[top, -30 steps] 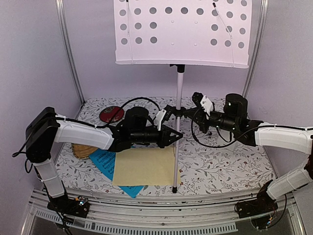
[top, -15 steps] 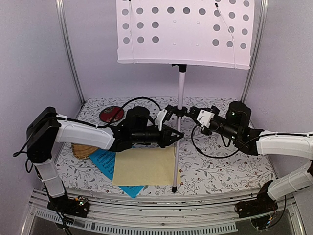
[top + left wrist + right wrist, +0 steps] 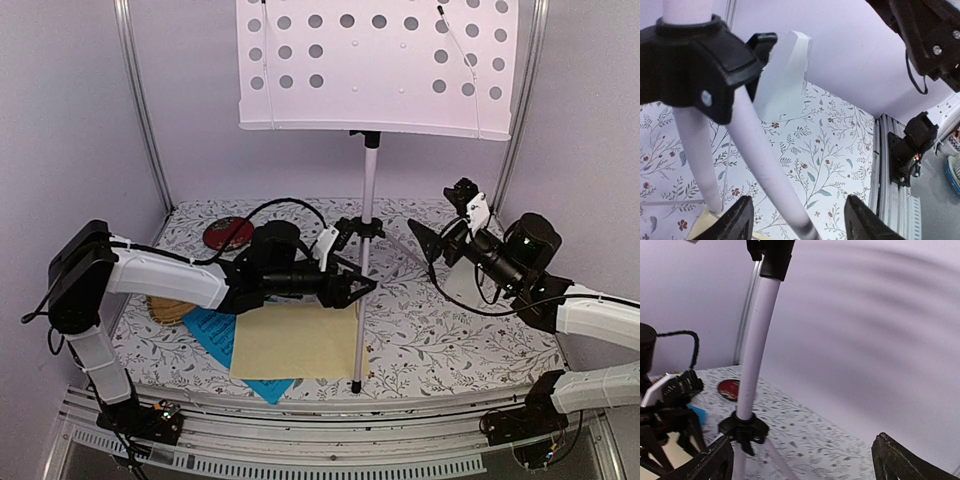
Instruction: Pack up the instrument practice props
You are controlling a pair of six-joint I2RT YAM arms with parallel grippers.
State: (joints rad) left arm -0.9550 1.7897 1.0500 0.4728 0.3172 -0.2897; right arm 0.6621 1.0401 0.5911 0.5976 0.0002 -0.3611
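Left and right jaws gape wide; best centre the left jaws on the tripod leg [image 3: 767,170] between them before closing to fold the music stand [image 3: 360,100].

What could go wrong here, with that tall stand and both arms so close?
1. Neither tool grips the music stand: the left tool, open, straddles the front leg, and the right tool hangs open, apart from it. A nudge could topple it, top-heavy under its wide desk.
2. That leg's foot stands close to the table's near edge, beside the pale-yellow sheet; a pull could slide it off or crumple the sheet.
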